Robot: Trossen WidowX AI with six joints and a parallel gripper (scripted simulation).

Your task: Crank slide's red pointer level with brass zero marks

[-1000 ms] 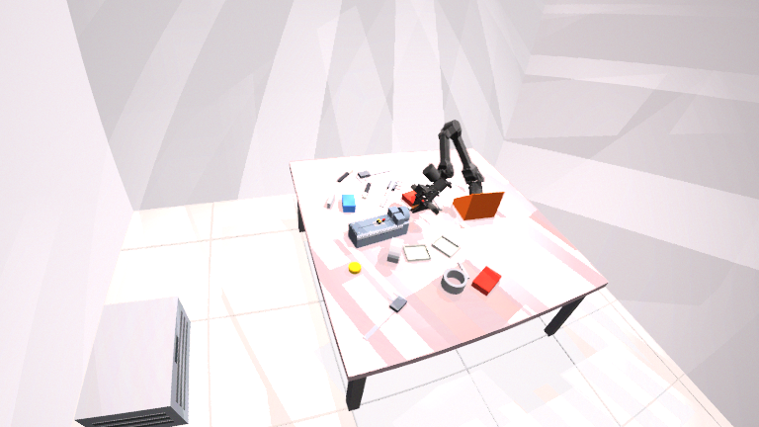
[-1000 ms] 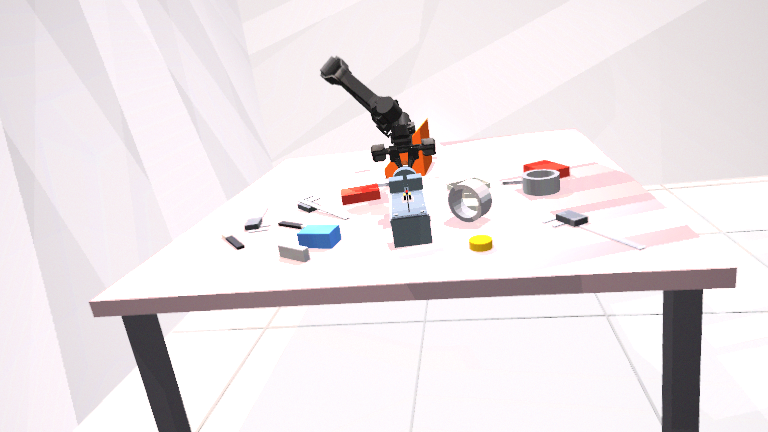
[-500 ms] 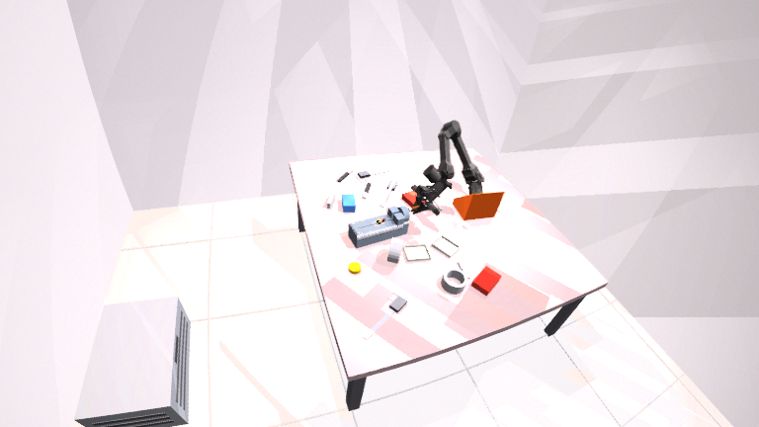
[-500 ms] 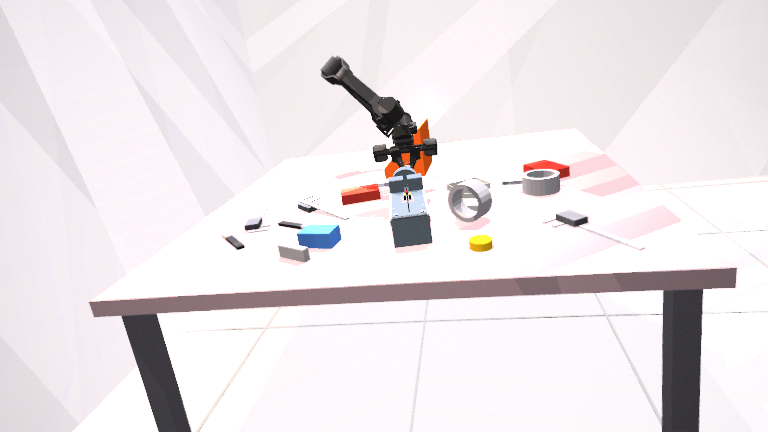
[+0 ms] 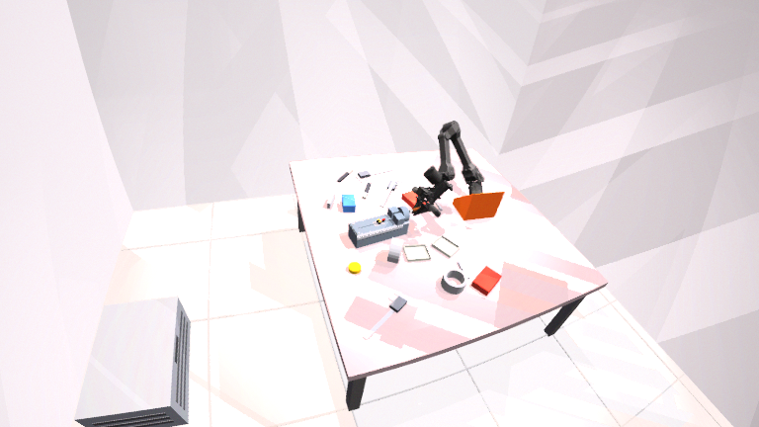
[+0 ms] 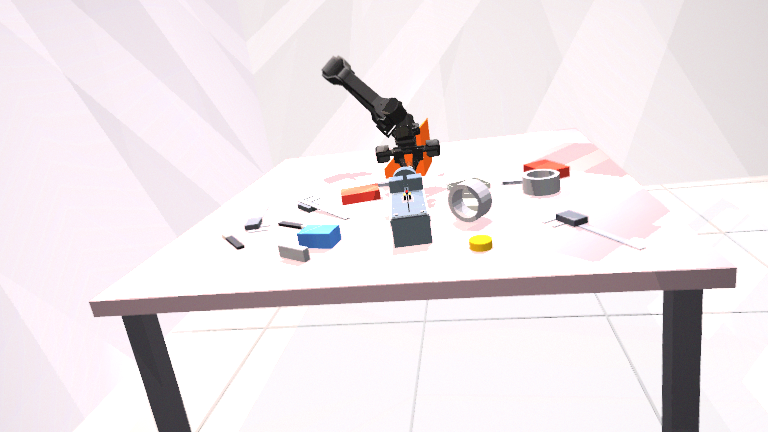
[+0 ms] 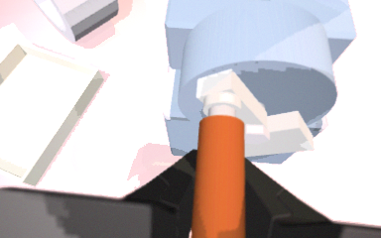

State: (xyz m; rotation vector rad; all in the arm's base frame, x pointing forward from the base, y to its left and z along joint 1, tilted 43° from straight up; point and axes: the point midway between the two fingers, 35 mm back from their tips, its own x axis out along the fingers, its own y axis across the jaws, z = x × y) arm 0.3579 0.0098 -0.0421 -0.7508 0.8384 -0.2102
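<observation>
The blue-grey machine (image 5: 379,233) (image 6: 411,230) (image 7: 258,45) stands on the table, its round end facing my arm. Its pale crank arm (image 7: 250,106) slants across the round face in the wrist view. My gripper (image 7: 214,161) is shut on the orange handle (image 7: 221,144), which sticks out from the crank towards me. The fingertips lie on both sides of it. The red pointer (image 5: 382,219) (image 6: 406,192) shows on the slide, close to small dark and yellowish details. The brass marks are too small to make out clearly, and I cannot tell whether the pointer is level with them.
An orange panel (image 5: 478,206) stands near the arm's base. A red block (image 5: 409,199) (image 6: 360,194) and a blue block (image 5: 348,203) (image 6: 318,236) lie on one side of the machine. An upright grey ring (image 5: 394,250) (image 6: 453,201) and a yellow disc (image 5: 355,267) (image 6: 480,243) are on the other.
</observation>
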